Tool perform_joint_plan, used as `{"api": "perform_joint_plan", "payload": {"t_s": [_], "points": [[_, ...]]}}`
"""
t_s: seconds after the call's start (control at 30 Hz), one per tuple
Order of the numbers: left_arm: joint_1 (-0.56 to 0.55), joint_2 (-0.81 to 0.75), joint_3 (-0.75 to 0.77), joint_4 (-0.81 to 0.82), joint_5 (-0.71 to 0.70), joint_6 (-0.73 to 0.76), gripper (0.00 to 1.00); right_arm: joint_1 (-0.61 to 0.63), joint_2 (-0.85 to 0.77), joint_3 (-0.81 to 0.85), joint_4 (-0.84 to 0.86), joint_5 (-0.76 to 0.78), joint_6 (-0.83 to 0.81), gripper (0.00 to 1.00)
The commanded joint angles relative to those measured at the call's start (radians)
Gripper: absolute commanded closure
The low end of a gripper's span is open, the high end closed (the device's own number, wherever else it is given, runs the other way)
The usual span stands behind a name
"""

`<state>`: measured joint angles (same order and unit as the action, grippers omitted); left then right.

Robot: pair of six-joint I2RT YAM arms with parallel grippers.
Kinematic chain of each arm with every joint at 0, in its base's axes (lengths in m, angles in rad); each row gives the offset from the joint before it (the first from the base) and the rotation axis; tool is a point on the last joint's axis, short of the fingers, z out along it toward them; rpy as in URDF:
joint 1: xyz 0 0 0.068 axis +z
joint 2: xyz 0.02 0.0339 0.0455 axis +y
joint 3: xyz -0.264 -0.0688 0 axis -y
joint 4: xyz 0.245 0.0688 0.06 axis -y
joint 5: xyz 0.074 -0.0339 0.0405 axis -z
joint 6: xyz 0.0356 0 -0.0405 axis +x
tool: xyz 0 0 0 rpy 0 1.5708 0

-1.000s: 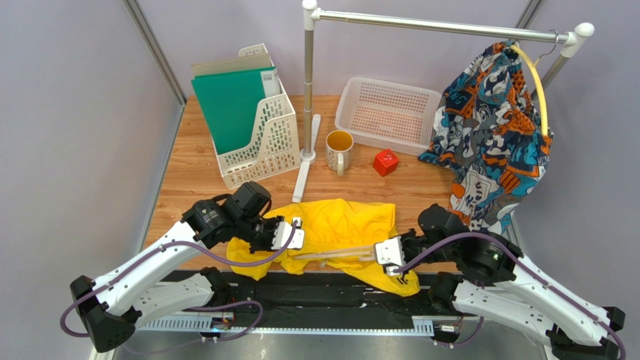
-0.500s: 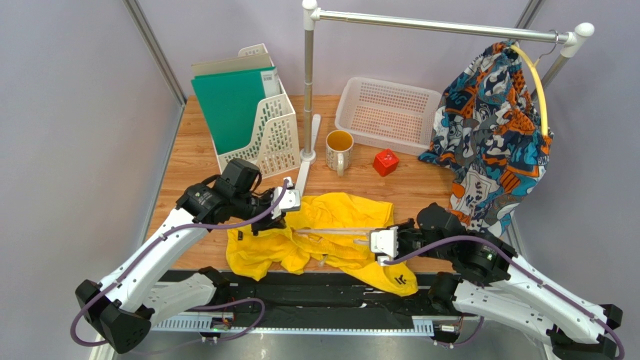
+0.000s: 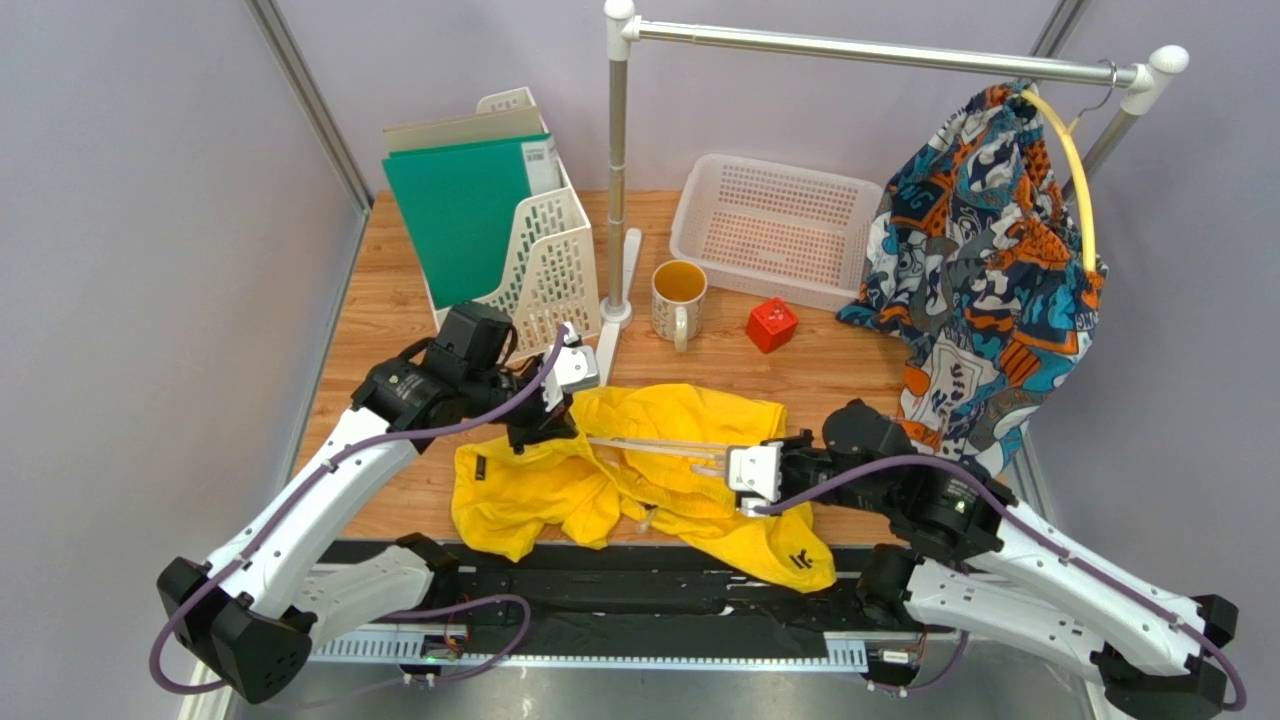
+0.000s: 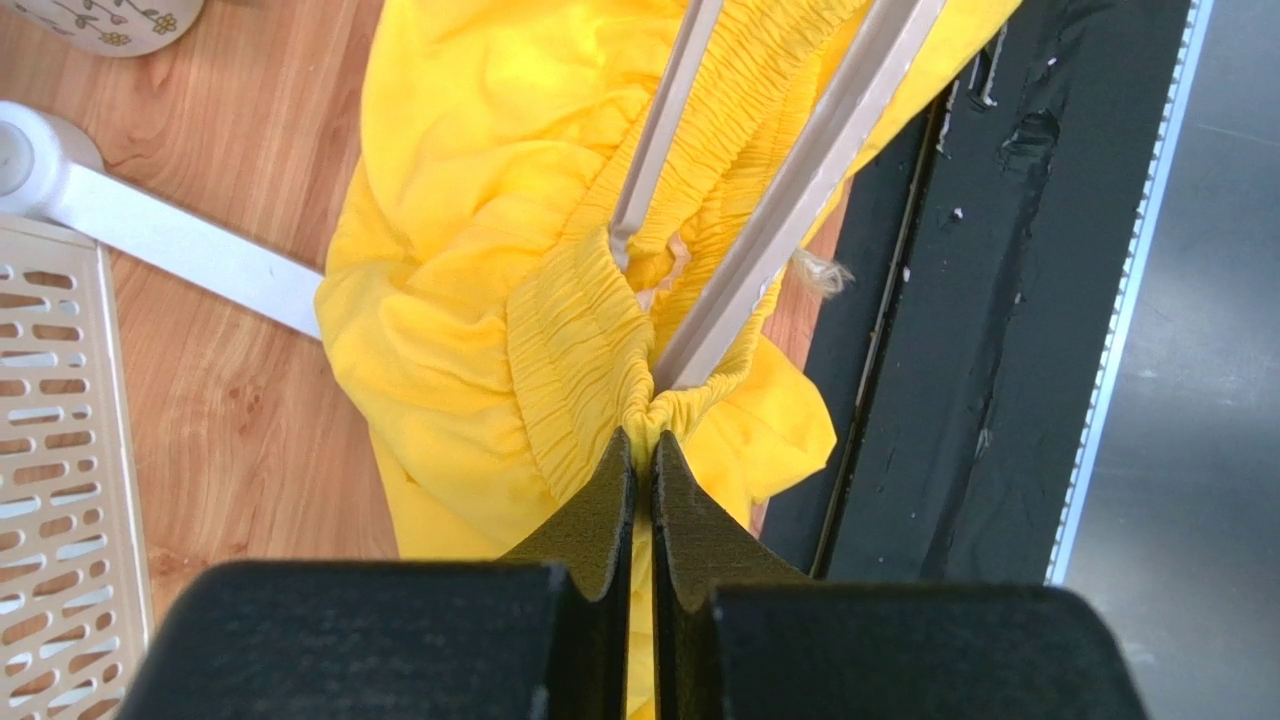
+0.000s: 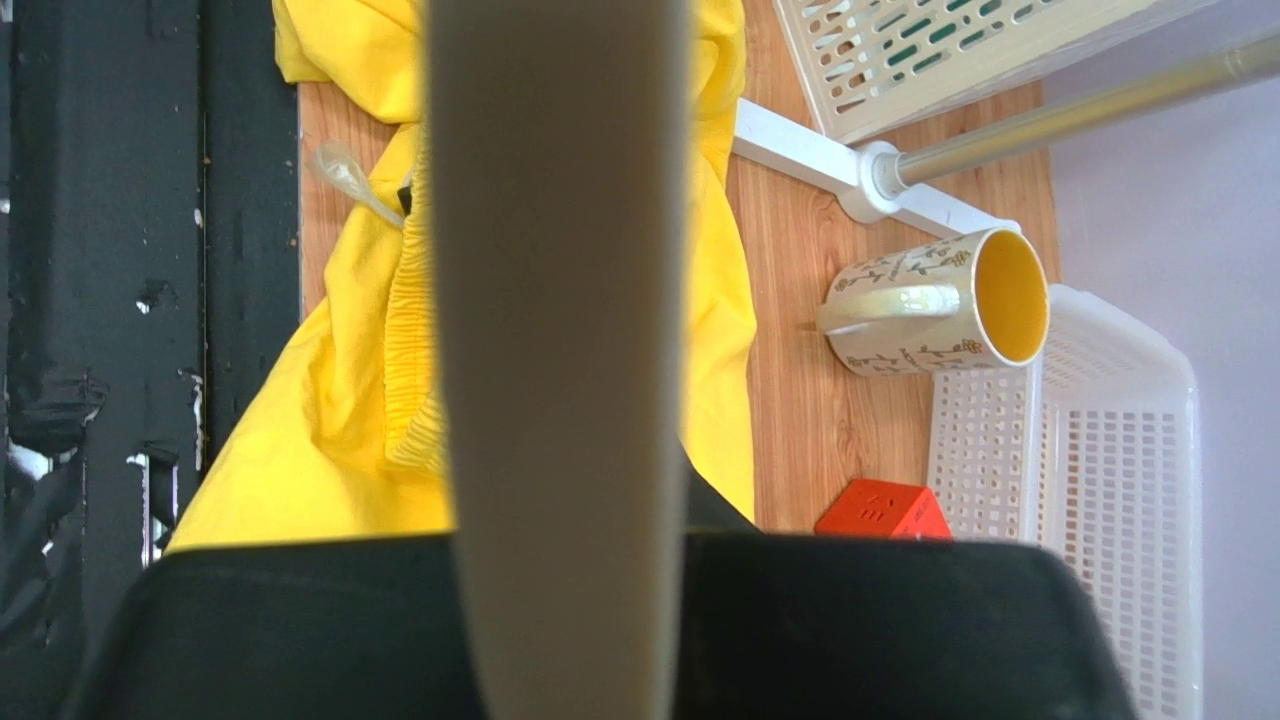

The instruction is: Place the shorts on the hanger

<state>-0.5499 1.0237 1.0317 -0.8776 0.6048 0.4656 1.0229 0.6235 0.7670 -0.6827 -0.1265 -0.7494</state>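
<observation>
Top external view: the left gripper is clenched on the waistband of the yellow shorts; the right gripper is clamped on one end of the pale beige hanger, whose arms run leftward into the fabric. The shorts lie bunched on the wooden table between the two arms; one leg, with its black logo, drapes over the black strip at the near edge.

Left wrist view: the fingers pinch only a thin fold of gathered elastic; one hanger arm's tip seems tucked inside the waistband just past the pinch. I judge that a harder pull could drag that fold out of the grip, or let the elastic spring back off the arm's tip; the white drawstring end beside the arms might also snag.

Right wrist view: the hanger fills the middle and hides the fingertips; grasped at one end, it could twist in the grip under the fabric's load. The mug and red cube stand well apart.

The hanger's hook shows in no view; how far the arms reach inside the shorts cannot be told.
</observation>
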Motion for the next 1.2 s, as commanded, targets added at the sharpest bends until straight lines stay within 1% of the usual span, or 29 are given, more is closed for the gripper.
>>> {"api": "perform_joint_plan", "payload": {"t_s": [0.0, 0.13, 0.3, 0.4, 0.5, 0.53, 0.57, 0.6, 0.67, 0.7, 0.73, 0.8, 0.83, 0.93, 1.03, 1.07, 1.13, 1.17], "points": [[0.002, -0.046, 0.028, 0.052, -0.003, -0.005, 1.0, 0.016, 0.048, 0.02, 0.172, -0.073, 0.071, 1.0], [-0.001, -0.089, 0.01, 0.052, 0.013, 0.028, 1.0, 0.016, 0.103, 0.006, 0.262, -0.094, 0.12, 1.0], [0.001, -0.102, 0.01, 0.043, 0.009, 0.088, 1.0, 0.017, 0.18, -0.003, 0.388, -0.094, 0.208, 1.0], [-0.001, -0.1, 0.016, 0.039, 0.006, 0.12, 0.98, 0.016, 0.212, -0.009, 0.44, -0.124, 0.211, 1.0], [-0.001, -0.099, 0.027, -0.001, -0.008, 0.178, 0.82, 0.016, 0.231, -0.008, 0.463, -0.131, 0.203, 1.0], [-0.001, -0.097, 0.036, -0.018, -0.035, 0.197, 0.7, 0.017, 0.231, -0.006, 0.462, -0.13, 0.2, 1.0], [-0.001, -0.097, 0.042, -0.062, -0.045, 0.243, 0.64, 0.016, 0.229, -0.003, 0.457, -0.125, 0.197, 1.0], [0.001, -0.097, 0.059, -0.098, -0.048, 0.28, 0.54, 0.016, 0.225, -0.003, 0.453, -0.124, 0.196, 1.0], [0.011, -0.103, 0.064, -0.167, -0.05, 0.345, 0.47, 0.016, 0.206, -0.008, 0.443, -0.125, 0.191, 1.0], [0.015, -0.105, 0.067, -0.205, -0.04, 0.369, 0.41, 0.014, 0.202, -0.014, 0.442, -0.134, 0.191, 1.0], [0.015, -0.111, 0.062, -0.213, -0.036, 0.401, 0.38, 0.016, 0.197, -0.017, 0.436, -0.142, 0.182, 1.0], [0.015, -0.114, 0.044, -0.207, -0.03, 0.418, 0.3, 0.014, 0.191, -0.023, 0.436, -0.154, 0.177, 1.0], [0.015, -0.113, 0.036, -0.196, -0.03, 0.429, 0.3, 0.014, 0.193, -0.021, 0.436, -0.159, 0.171, 1.0], [0.013, -0.093, 0.007, -0.132, -0.036, 0.435, 0.3, 0.014, 0.208, -0.011, 0.442, -0.182, 0.151, 1.0], [-0.004, -0.061, -0.012, -0.064, -0.02, 0.436, 0.4, 0.014, 0.229, 0.005, 0.456, -0.214, 0.127, 1.0], [-0.011, -0.054, -0.021, -0.045, -0.02, 0.429, 0.47, 0.016, 0.238, 0.011, 0.466, -0.219, 0.108, 1.0], [-0.027, -0.03, -0.024, -0.005, -0.025, 0.413, 0.57, 0.016, 0.265, 0.038, 0.476, -0.217, 0.101, 1.0], [-0.038, -0.022, -0.025, -0.003, -0.031, 0.413, 0.7, 0.014, 0.271, 0.049, 0.474, -0.207, 0.101, 1.0]]}}
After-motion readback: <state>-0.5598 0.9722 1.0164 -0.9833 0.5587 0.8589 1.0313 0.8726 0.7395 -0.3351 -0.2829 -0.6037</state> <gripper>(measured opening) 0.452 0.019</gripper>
